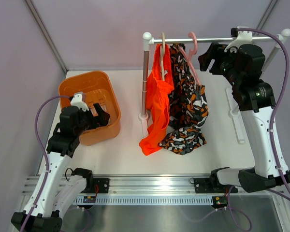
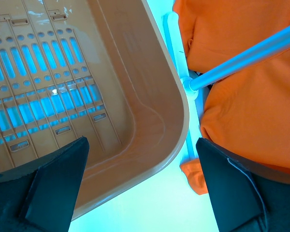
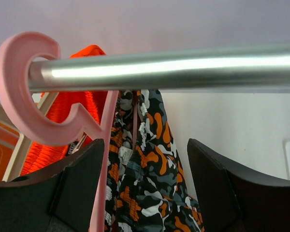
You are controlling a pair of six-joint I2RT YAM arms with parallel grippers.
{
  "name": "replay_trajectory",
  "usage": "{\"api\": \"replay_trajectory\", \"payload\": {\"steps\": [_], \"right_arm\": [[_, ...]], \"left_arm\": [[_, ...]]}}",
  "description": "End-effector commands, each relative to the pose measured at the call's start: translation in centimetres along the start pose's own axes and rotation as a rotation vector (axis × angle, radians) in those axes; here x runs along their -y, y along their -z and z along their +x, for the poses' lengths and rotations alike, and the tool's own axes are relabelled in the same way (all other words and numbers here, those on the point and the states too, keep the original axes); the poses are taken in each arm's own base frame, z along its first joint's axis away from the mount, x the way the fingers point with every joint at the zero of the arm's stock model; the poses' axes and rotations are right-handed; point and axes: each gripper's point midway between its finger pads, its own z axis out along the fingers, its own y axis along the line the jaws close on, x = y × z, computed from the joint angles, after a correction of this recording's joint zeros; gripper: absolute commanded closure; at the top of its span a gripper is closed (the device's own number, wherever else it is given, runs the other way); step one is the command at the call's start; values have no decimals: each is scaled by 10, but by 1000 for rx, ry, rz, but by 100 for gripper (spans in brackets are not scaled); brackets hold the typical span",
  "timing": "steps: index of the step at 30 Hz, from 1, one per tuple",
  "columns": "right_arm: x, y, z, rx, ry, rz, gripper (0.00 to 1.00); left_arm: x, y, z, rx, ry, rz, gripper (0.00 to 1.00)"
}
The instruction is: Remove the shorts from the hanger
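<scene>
My right tool [image 3: 145, 186] is up level w/ the rail [image 3: 183, 67], fingers spread wide, gripping nothing. Seen from its wrist cam, the rail runs across just above the fingers, and the pink hanger [image 3: 24, 96] is hooked over it.

The camo shorts [image 1: 188, 106] (black, white & orange) hang below the rail from that pink hanger. In the wrist cam the fabric shows in the gap btwn my fingers, but no finger touches it.

The orange shorts [image 1: 157, 101] hang just beside them, nearer the rail's post [image 1: 145, 77]. They seem to be on the cream hanger [image 1: 163, 46], tho the folds hide exactly how they're attached. Both hangers are on the rail and the two pairs touch each other. Their lower ends look to reach the desk [image 1: 125, 154] under the rail, but from above I can't be sure.

My left tool [image 1: 99, 115] is well apart from the rail, past its post end. It hovers over the near corner of the orange basket [image 1: 84, 74], fingers wide apart & empty. Its wrist cam shows the basket's slotted floor and, past the rim, a bit of orange cloth.
</scene>
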Motion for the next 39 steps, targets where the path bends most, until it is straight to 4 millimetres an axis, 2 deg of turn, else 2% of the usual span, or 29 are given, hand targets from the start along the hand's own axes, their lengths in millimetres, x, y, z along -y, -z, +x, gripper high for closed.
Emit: {"api": "replay_trajectory", "payload": {"steps": [1, 5, 9, 13, 22, 31, 39], "right_arm": [[5, 17, -13, 76, 20, 27, 21], [-5, 30, -14, 75, 31, -26, 22], [-6, 35, -9, 70, 51, -38, 24], [-22, 39, -5, 58, 64, -128, 23], [-39, 23, 2, 28, 98, -175, 25], [-47, -14, 13, -7, 136, -156, 26], [-45, -38, 13, 22, 163, -102, 39]], "left_arm": [[8, 1, -9, 36, -16, 41, 1], [8, 0, -9, 29, -14, 45, 1], [8, 0, -8, 29, -11, 45, 1], [8, -1, -8, 28, -12, 45, 1], [8, -2, -6, 19, -10, 43, 1], [7, -2, -7, 20, -14, 41, 1], [7, -3, -6, 16, -14, 38, 1]]}}
